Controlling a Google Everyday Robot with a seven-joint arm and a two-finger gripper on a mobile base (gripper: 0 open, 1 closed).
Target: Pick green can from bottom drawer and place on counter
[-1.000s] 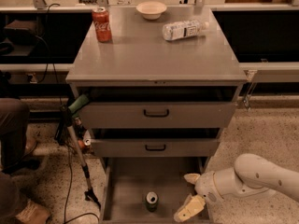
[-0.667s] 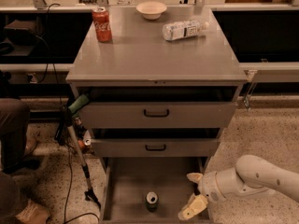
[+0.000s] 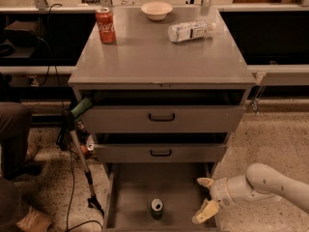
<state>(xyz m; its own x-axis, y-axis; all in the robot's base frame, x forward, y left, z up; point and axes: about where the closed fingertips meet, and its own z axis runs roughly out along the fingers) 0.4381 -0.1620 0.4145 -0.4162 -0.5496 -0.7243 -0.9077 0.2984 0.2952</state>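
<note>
The green can (image 3: pixel 157 208) is sitting ungrasped in the bottom drawer (image 3: pixel 140 183), the desk (image 3: pixel 159 57) waiting. Right of the can, the pincer (image 3: pixel 205 197) is hovering open.

Smooth white rounded arm (image 3: pixel 273 183), tan-fingered gripper (image 3: pixel 204 197) spread wide at the right of the bottom drawer (image 3: pixel 135 192)
</note>
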